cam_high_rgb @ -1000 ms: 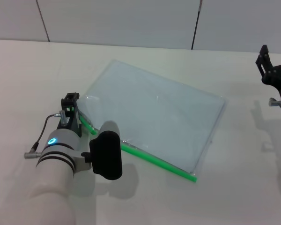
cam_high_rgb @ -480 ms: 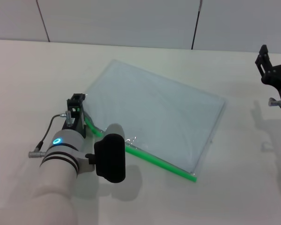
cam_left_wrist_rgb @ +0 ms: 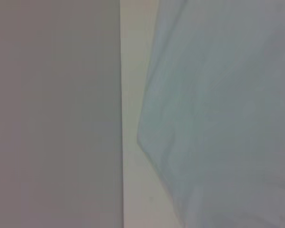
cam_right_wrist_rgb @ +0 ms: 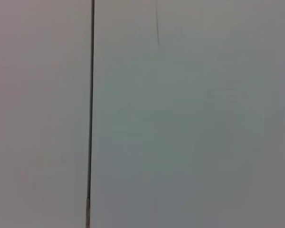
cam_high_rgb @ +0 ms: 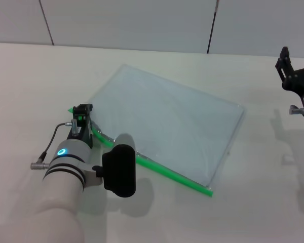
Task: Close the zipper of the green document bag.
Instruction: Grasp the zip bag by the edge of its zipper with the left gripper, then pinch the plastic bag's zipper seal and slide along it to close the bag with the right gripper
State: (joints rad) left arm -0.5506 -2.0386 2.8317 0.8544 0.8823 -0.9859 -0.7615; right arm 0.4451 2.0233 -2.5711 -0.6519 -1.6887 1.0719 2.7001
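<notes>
White left arm (cam_high_rgb: pixel 61 174) with glowing blue ring, grey cable, black gripper (cam_high_rgb: pixel 81 113); apparently matching black right gripper (cam_high_rgb: pixel 294 76).

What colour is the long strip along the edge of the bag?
Bright green. The zipper edges the pale blue-grey bag, clearest in the head view.

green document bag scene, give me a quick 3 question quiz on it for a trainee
1. True or false: the green document bag lies flat on the table.
2. Which gripper is at the zipper?
A. the left gripper
B. the right gripper
C. neither
3. Fill in: the zipper runs along the bag's long edge that is ____ to the robot.

Key:
1. True.
2. A. It sits at the left end of the green strip; the right gripper is off at the table's right side, clear of the bag.
3. Nearest.
</notes>
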